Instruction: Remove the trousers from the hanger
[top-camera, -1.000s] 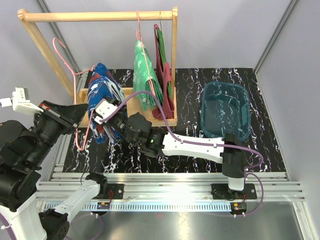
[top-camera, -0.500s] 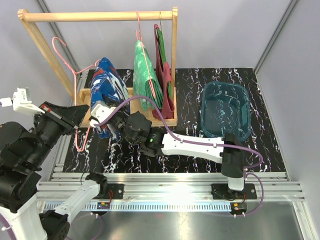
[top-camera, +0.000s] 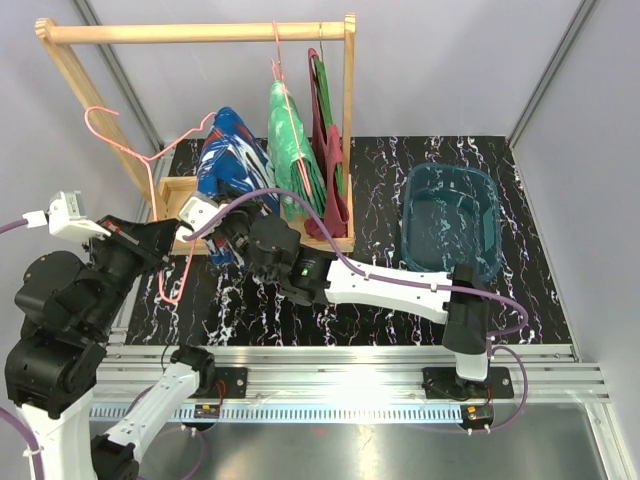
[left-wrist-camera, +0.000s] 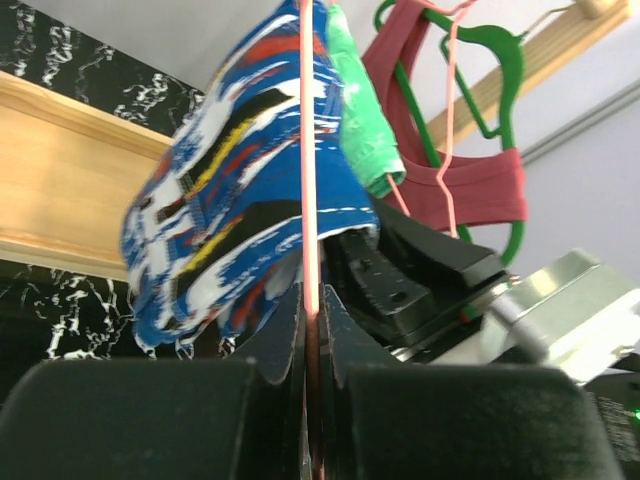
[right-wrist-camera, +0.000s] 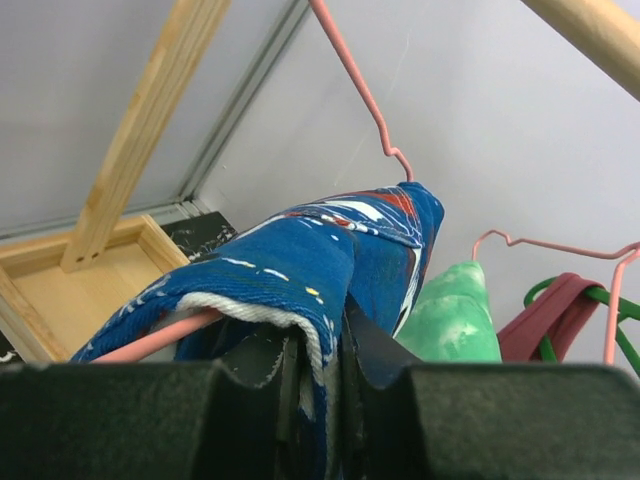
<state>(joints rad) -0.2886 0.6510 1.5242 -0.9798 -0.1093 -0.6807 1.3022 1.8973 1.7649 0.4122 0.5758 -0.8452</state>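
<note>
Blue trousers (top-camera: 232, 150), splashed red and white, hang folded over a pink wire hanger (top-camera: 152, 160), and that hanger is off the rail, its hook free in the air left of the wooden rack (top-camera: 200, 32). The left gripper (top-camera: 172, 233) has its fingers pressed tight on the hanger's wire, and the left wrist view shows it plainly: the pink wire (left-wrist-camera: 308, 150) runs straight up out of the pinch (left-wrist-camera: 310, 325) with the blue cloth (left-wrist-camera: 230, 220) bunched to its left. Over to the right gripper (top-camera: 200, 214), reaching in from the other side: it is clamped on the cloth, and in the right wrist view the white-edged hem of the blue pair (right-wrist-camera: 300, 270) is nipped between the fingers (right-wrist-camera: 318, 355) while the hanger's wire (right-wrist-camera: 355, 80) rises above the fold. The green trousers (top-camera: 285, 140), mottled with white, hang from the rail on their own pink hanger, just beside the blue pair. Next along is a dark red garment (top-camera: 325, 165) on a green hanger. A translucent teal tub (top-camera: 440, 169) sits on the black marbled table (top-camera: 380, 180), well to the right of the rack.
</note>
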